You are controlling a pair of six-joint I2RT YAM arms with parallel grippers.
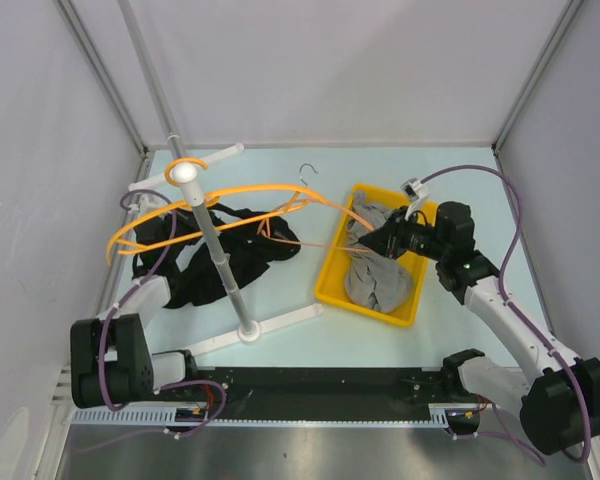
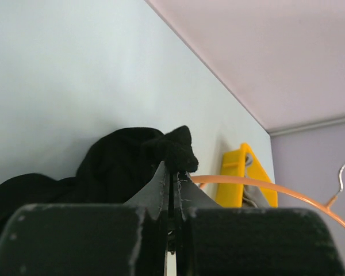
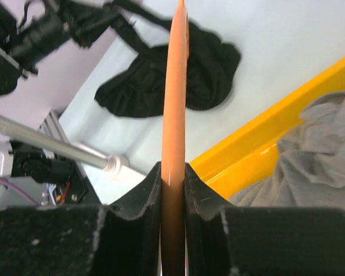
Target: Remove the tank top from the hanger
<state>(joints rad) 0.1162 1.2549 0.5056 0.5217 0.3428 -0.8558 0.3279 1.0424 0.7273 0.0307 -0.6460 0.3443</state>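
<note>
Resting on the pale table (image 1: 430, 170), tank top (image 2: 121, 158) pinched in left hand (image 2: 171, 172); right hand (image 3: 172, 175) clamps hanger (image 3: 173, 86).

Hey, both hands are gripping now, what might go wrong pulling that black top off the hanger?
The left hand pinches only a small fold of the black top, so it may slip free. The top lies bunched beside the rack pole, so a pull might snag there. The right hand holds the thin hanger, which may twist in its grip.
</note>
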